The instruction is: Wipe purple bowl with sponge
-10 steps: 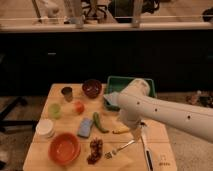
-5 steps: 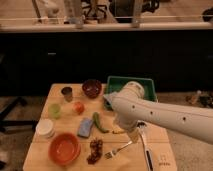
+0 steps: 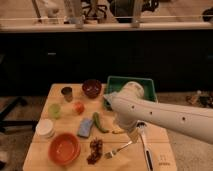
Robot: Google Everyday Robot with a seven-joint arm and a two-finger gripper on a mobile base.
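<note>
Gripper open, indistinct at arm's lower end over table; arm covers green bin's front

Nothing here can be read from where I stand. The nearest thing to a label is a small dark mark at the near right corner of the wooden table, and it is too faint to make out. The gripper, well above the table just beyond the fork, shows no lettering I can read, and the white arm carries only a row of dark dots.
</note>
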